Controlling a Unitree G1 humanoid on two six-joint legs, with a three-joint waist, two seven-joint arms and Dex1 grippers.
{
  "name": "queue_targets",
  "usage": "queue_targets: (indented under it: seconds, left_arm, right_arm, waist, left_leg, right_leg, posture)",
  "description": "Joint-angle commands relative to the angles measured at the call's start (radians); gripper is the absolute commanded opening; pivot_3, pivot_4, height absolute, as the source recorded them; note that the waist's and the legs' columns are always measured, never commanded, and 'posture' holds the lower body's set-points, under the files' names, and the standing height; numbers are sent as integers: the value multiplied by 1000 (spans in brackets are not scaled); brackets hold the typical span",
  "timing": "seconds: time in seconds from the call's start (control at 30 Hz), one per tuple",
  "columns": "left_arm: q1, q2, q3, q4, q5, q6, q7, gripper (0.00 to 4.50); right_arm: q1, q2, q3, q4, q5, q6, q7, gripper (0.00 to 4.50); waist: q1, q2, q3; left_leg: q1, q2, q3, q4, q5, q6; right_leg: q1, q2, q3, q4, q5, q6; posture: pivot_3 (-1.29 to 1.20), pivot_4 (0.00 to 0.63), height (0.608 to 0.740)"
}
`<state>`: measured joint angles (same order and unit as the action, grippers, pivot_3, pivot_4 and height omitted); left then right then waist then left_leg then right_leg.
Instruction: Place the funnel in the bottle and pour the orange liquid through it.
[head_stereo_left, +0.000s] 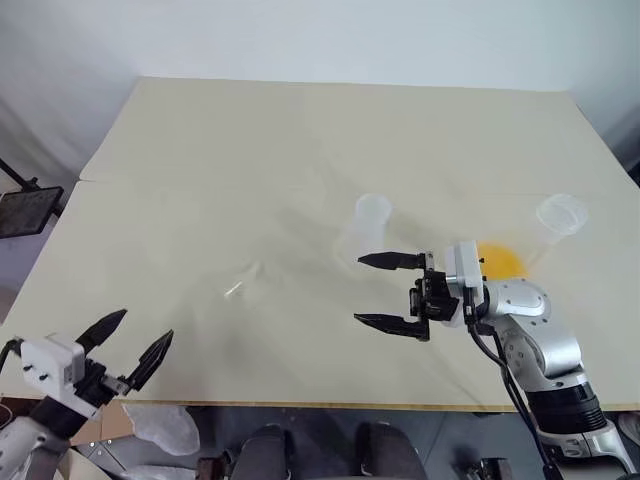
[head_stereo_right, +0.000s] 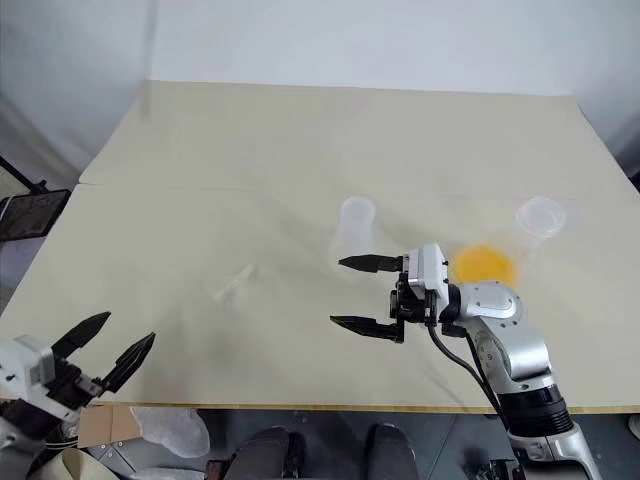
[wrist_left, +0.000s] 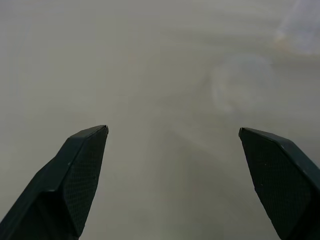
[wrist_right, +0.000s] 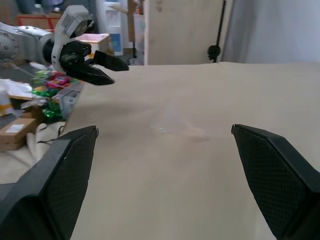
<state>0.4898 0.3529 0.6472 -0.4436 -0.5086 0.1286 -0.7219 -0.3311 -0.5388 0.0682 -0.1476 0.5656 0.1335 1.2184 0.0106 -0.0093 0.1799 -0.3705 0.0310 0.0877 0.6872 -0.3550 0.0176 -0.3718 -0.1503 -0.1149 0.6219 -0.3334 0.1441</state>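
The small clear plastic funnel (head_stereo_left: 237, 288) lies on its side on the cream table (head_stereo_left: 250, 150), left of the middle. The slim clear glass bottle (head_stereo_left: 370, 228) stands well to its right. Farther right, the orange liquid (head_stereo_left: 500, 262) glows inside a wider clear flask (head_stereo_left: 556, 228). The right gripper (head_stereo_left: 372, 290) hovers in front of the bottle, fingers spread wide, holding nothing. The left gripper (head_stereo_left: 140, 345) sits at the table's near left edge, spread wide too, also holding nothing

funnel (head_stereo_left: 238, 287): clear, lying mid-table left | bottle (head_stereo_left: 368, 226): clear, upright, centre-right | orange liquid (head_stereo_left: 499, 262): bright patch, right of bottle
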Motion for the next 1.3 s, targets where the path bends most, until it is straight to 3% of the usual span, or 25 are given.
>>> queue_targets:
  seconds: [0.03,0.37,0.5,0.7,0.83,1.17,1.23,1.3]
  left_arm:
    - [41,-13,-39,-111,-31,6,24,4453]
    - [-66,-31,-424,-199,73,168,171,4453]
    - [-191,-57,-472,-96,131,172,257,4453]
    - [-330,-44,-540,52,181,164,248,4453]
    - [-395,-29,-517,119,194,168,270,3584]
    - [-414,-4,-468,154,201,134,278,385]
    - [-424,-3,-461,158,198,123,277,81]
    - [-432,2,-449,155,187,111,265,81]
  right_arm:
    - [-13,-1,-15,12,1,-17,22,4500]
    - [32,-23,-58,-14,-5,-14,-8,4500]
    - [92,-37,-82,-69,-1,-3,-34,4500]
    - [142,-42,-95,-121,0,3,-69,4500]
    - [158,-39,-112,-132,-1,-6,-94,4500]
    - [187,-24,-101,-140,3,-25,-106,4500]
    - [186,-21,-100,-138,0,-28,-110,4500]
    - [191,-20,-103,-137,-3,-34,-113,4500]
  waist:
    - [0,0,0]
    - [-7,0,0]
    - [-6,1,0]
    - [-9,1,-1]
    - [-8,1,-1]
    - [-5,1,-1]
    - [-3,2,-1]
    - [3,2,-1]
  left_leg:
    - [0,0,1,0,0,0]
    - [0,0,2,0,0,0]
    - [0,0,3,0,0,0]
    - [0,-1,4,0,0,0]
    - [1,-1,4,0,0,0]
    - [1,0,4,0,0,0]
    - [1,0,3,0,0,0]
    - [1,-1,4,0,0,0]
  right_leg:
    - [0,0,1,0,0,0]
    - [-1,0,2,0,0,0]
    - [-1,1,2,1,0,0]
    - [-2,1,2,1,0,0]
    - [-2,1,2,2,0,0]
    - [-2,1,2,2,0,0]
    - [-2,1,2,2,0,0]
    - [-2,1,2,2,0,0]
  posture:
    - [0,150,740]
    - [0,150,740]
    - [0,150,740]
    - [0,150,740]
    - [0,150,740]
    - [0,150,740]
    - [0,150,740]
    - [0,150,740]
